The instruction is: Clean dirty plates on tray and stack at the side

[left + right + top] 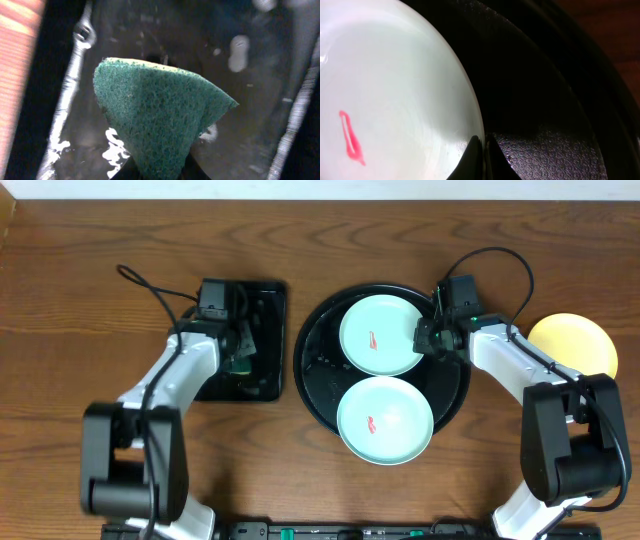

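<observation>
Scrubbing looked the step in hand: the right gripper (481,161) pinched the rim of the far mint plate (378,335) on the round tray (310,375) mid-desk — it and the near mint plate (385,420) both smeared red, the yellow plate (575,342) by the right edge. Next, the left gripper (240,352), clamped on the green sponge (155,120) over the rectangular tray (268,330) toward the left edge, needed to cross to that smear.

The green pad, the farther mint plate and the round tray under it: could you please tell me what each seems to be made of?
Green pad: coarse, fibrous abrasive scouring material, matte; a yellowish sponge layer peeks behind.
Farther mint plate: smooth and glossy with soft highlights, plastic or glazed ceramic.
Round tray: black, pebbled, shiny, probably plastic.
</observation>
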Robot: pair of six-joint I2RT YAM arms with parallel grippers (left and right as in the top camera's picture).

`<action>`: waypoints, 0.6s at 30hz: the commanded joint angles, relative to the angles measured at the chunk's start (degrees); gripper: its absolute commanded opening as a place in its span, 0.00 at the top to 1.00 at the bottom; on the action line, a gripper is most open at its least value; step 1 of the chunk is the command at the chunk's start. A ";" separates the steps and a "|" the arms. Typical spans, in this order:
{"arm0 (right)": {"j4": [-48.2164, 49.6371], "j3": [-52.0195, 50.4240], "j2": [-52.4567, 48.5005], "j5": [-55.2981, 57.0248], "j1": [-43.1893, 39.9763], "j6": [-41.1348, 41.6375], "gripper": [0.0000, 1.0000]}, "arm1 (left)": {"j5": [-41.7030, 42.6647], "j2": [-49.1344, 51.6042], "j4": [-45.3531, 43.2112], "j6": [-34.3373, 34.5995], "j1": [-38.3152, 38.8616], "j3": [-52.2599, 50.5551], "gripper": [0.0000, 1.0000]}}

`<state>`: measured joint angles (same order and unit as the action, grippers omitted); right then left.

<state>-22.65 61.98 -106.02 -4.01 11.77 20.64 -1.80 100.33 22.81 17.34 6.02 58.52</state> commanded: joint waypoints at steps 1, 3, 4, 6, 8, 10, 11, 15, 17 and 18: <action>-0.11 0.81 -0.85 1.18 0.07 0.55 0.99 | -0.09 5.86 0.09 0.50 0.52 -1.20 0.92; -0.13 0.81 -0.85 1.18 0.07 0.52 0.99 | -0.07 7.74 0.28 0.50 0.59 -1.20 0.92; -0.13 0.81 -0.85 1.18 0.07 0.52 0.99 | -0.07 7.91 0.44 0.50 0.59 -1.18 0.92; -0.13 0.81 -0.85 1.18 0.07 0.33 0.99 | -0.07 7.32 1.44 0.48 0.59 -0.39 0.92; -0.09 0.81 -0.85 1.18 0.07 -0.17 0.99 | -0.09 6.21 3.65 0.28 0.61 1.73 0.92; -0.09 0.81 -0.85 1.20 0.07 -0.61 0.99 | -0.07 4.46 6.49 0.28 0.70 4.87 0.92; -0.07 0.81 -0.85 1.18 0.07 -0.83 0.99 | -0.07 3.63 7.74 0.28 0.72 6.47 0.92; -0.07 0.81 -0.85 1.20 0.07 -0.98 0.99 | 0.44 0.79 11.06 0.28 1.77 12.61 0.92; -0.07 0.81 -0.85 1.20 0.07 -0.98 0.99 | 2.99 -0.24 10.73 0.33 2.84 14.32 0.92; -0.04 0.81 -0.85 1.20 0.07 -0.96 0.99 | 5.07 -0.63 10.10 0.35 3.65 15.04 0.93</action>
<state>-22.63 62.00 -106.04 -3.95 11.77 20.45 -0.82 102.89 33.41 17.76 7.86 70.06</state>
